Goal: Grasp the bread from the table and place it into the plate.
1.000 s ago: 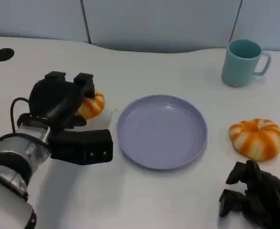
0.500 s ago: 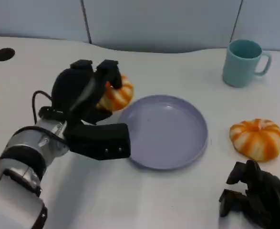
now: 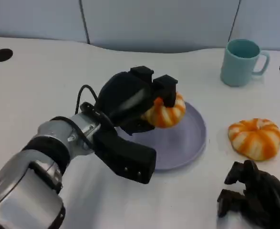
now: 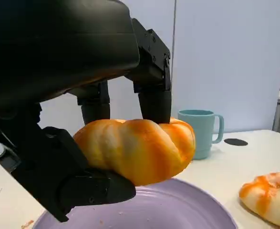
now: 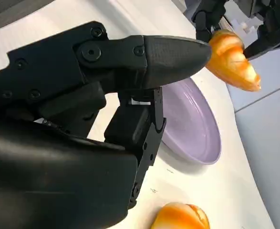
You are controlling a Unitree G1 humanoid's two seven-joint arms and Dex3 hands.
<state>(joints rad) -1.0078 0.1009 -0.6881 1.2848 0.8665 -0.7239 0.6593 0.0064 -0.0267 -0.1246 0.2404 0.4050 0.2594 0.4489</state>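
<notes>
- Left hand [image 3: 137,98]: gripping a bun [image 3: 166,112] between its upper fingers [image 4: 154,102] and its thumb [image 4: 89,188]. The thumb passes beneath the bun, the fingers press on its top.
- The bun is partly covered by the fingers in the head view; its far side is not visible there. In the left wrist view its orange-and-cream ridges are plain.
- The bun is held clear above the plate [image 3: 192,143], over the middle of it. The left wrist view shows a gap between bun and plate surface.
- The plate's left part is hidden behind the left hand and forearm in the head view.
- Right hand [image 3: 256,198]: low on the table, cut off by the picture's edge. Fingers curled in, nothing seen in them. In the right wrist view its fingers [image 5: 144,57] lie together and block most of the scene.
- A second bun [image 3: 255,137] lies on the table just beyond the right hand, beside the plate and apart from it.
- A cup [image 3: 242,62] stands well beyond the right hand, handle to the right.
</notes>
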